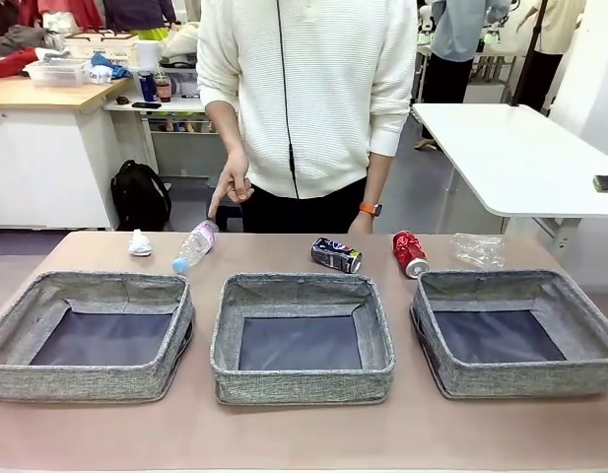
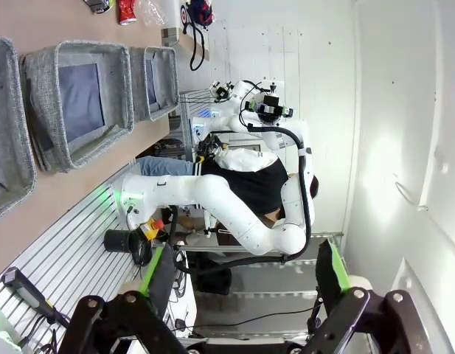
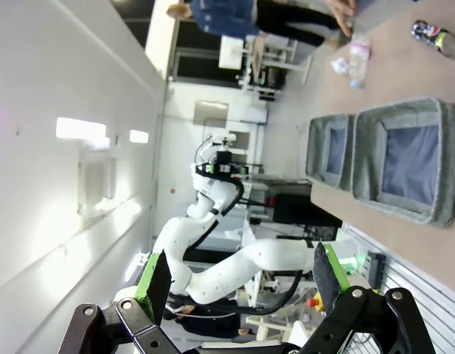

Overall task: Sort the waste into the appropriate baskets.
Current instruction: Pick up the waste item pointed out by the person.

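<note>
Three grey woven baskets stand in a row near the front edge: left (image 1: 175,340), middle (image 1: 302,379), right (image 1: 520,379). All three show bare dark bottoms. Behind them on the table lie a white tissue wad (image 1: 139,243), a clear plastic bottle (image 1: 195,246), a dark blue-black can (image 1: 336,254), a red can (image 1: 410,253) and a clear plastic bag (image 1: 478,250). My left gripper (image 2: 242,284) is open and holds nothing, raised off the table's side. My right gripper (image 3: 240,287) is likewise open with nothing between its fingers. The right wrist view shows the dark can (image 3: 436,37) and bottle (image 3: 358,55) beyond a basket (image 3: 408,110).
A person in a white sweater stands at the far edge, one hand (image 1: 230,192) hanging just above the table near the bottle. A bare strip of table (image 1: 304,434) runs in front of the baskets. A white table (image 1: 520,158) stands behind on the right.
</note>
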Tool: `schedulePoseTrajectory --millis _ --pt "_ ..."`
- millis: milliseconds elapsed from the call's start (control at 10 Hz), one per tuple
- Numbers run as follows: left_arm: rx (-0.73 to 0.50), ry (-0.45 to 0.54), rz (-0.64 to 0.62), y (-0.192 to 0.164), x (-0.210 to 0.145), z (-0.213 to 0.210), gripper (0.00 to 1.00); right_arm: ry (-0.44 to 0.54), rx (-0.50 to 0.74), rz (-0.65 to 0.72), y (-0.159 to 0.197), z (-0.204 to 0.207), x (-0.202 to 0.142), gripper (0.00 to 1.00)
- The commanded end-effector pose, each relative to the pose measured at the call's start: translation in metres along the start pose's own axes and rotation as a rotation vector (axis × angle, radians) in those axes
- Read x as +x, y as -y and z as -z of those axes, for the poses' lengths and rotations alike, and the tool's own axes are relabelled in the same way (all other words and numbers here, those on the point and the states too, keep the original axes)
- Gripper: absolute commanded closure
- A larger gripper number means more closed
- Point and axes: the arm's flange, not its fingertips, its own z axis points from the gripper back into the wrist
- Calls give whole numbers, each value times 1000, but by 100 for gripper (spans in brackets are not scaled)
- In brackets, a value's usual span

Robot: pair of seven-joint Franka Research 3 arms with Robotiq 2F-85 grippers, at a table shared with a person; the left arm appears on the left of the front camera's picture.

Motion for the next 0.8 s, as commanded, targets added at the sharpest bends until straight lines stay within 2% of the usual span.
schedulePoseTrajectory --millis 0,400,500,600,700 --pt "-22 -1 24 2 1 0 0 1 22 -32 -3 1 5 0" --pt "0 0 0 0 0 0 0 1 22 -32 -3 1 5 0" --pt "77 -130 158 11 27 -3 0 1 22 -32 -3 1 5 0" --pt "344 -111 326 17 66 14 0 1 22 -32 -3 1 5 0" --pt "496 -190 446 10 96 45 0 1 22 -32 -3 1 5 0"
